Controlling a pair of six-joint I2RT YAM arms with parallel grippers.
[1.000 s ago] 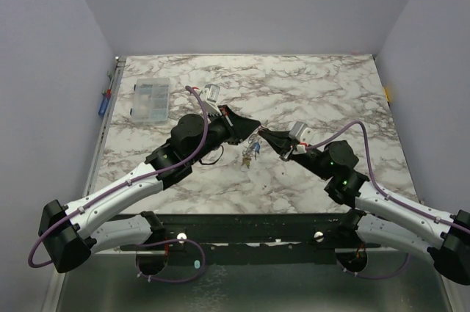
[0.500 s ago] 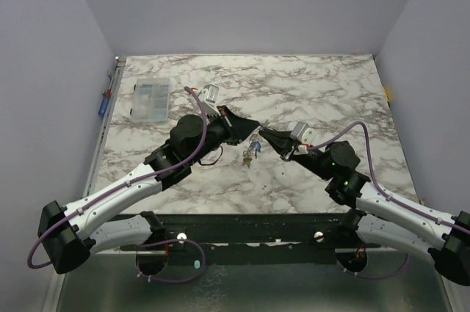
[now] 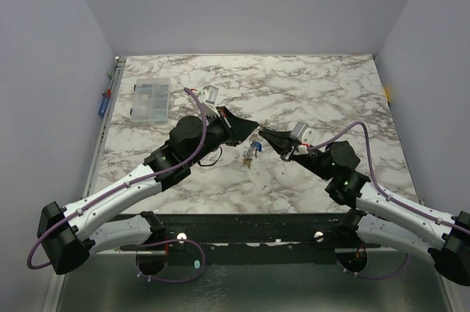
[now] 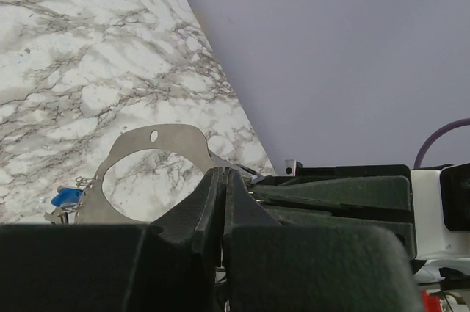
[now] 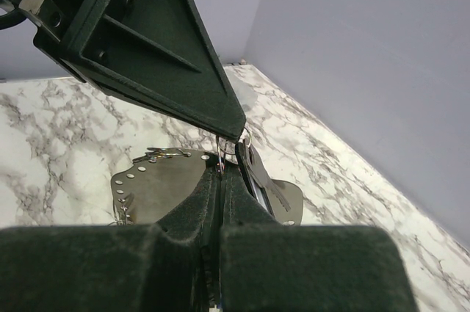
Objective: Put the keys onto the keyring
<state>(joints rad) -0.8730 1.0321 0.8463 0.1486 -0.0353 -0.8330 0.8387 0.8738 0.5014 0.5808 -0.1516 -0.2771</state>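
Right wrist shows keyring (image 4: 180, 138) clearly; overhead, perhaps keys (image 3: 252, 152).

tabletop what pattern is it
White marble tabletop with grey-brown veins; the top external view shows it best.

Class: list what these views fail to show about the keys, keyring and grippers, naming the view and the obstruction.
Left wrist: fingers of the left gripper hide where the thin silvery-grey keyring loop ends, and all of the small metal keys but one blue head.
Right wrist: fingers of the right gripper hide what they pinch.
Top: keys too small to count; both tips cover the loop.
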